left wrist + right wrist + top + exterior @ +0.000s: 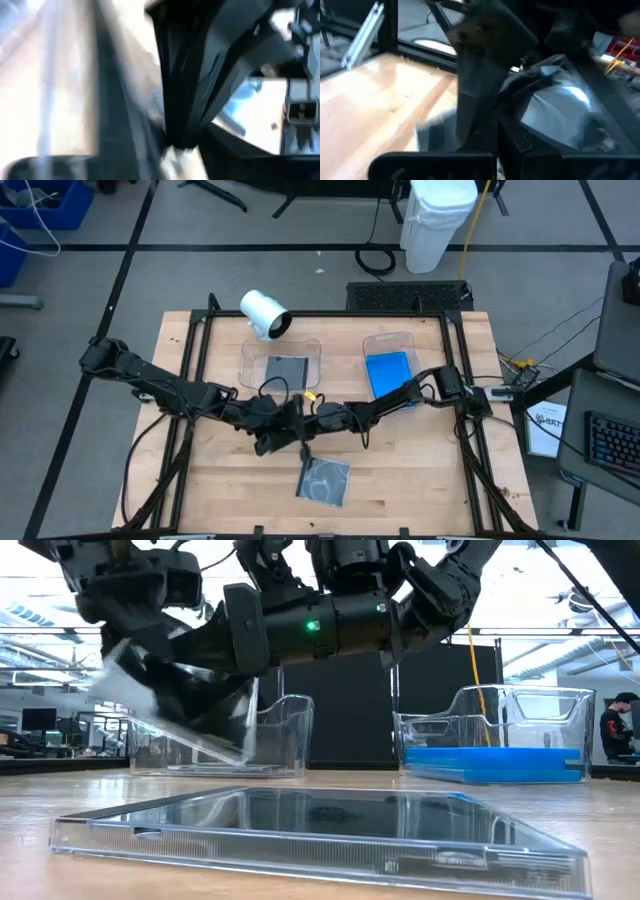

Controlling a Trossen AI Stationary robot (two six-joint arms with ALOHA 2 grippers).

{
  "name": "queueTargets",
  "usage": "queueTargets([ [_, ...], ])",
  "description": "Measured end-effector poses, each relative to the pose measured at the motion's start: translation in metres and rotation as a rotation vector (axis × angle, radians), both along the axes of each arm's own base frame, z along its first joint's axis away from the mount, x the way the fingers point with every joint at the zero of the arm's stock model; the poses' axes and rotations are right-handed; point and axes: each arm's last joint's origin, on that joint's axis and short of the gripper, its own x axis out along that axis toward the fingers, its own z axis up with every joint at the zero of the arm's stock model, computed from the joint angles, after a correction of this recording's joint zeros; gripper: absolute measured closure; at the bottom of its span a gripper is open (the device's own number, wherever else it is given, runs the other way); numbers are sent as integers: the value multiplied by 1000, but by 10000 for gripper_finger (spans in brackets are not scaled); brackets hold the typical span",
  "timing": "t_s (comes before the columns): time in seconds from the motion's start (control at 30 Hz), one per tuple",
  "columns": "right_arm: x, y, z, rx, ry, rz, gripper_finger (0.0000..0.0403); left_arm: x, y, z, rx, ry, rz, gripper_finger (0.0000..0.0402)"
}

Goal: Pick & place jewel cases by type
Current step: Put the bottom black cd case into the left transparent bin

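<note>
Both dark arms meet over the middle of the wooden table [420, 470]. In the low view the left gripper [175, 690] at upper left is closing on a thin clear jewel case [165, 705], held tilted by the right gripper above the tabletop just in front of the left clear plastic tray [285, 735]. From above, that left gripper [268, 420] sits just below the tray [250, 360], which has a dark grey jewel case [285, 370] lying flat inside. The right gripper [318, 416] hovers right beside it at centre frame; its fingers are together.

Another dark, clear jewel case [324, 480] showing a disc lies flat at lower centre. The right clear tray [378, 340] holds bright blue jewel cases [389, 373], stacked flat. A white cylinder [264, 314] lies tipped at the table's upper edge.
</note>
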Motion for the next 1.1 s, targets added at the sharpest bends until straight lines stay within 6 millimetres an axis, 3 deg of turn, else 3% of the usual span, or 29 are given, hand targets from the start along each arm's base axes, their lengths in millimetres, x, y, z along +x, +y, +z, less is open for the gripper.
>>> queueTargets([
  [0.07,0,2,1,-16,-2,12,403,-1,0,-1,-7,18,-38,332],
  [0.27,-8,16,20,-62,38,12,403,0,-2,1,-11,-2,-69,336],
  [0.4,-28,31,53,-121,161,-23,403,3,-3,7,-14,-45,-81,347],
  [0.5,-51,45,79,-154,253,-29,403,2,-3,6,-20,-39,-84,391],
  [0.63,-81,54,123,-126,251,-19,403,2,-4,6,-29,-46,-93,391],
  [0.87,-127,47,172,-71,293,-16,403,5,-4,11,-6,-98,-124,391],
  [1.1,-157,27,194,-35,364,-65,403,16,-3,47,81,-223,-196,389],
])
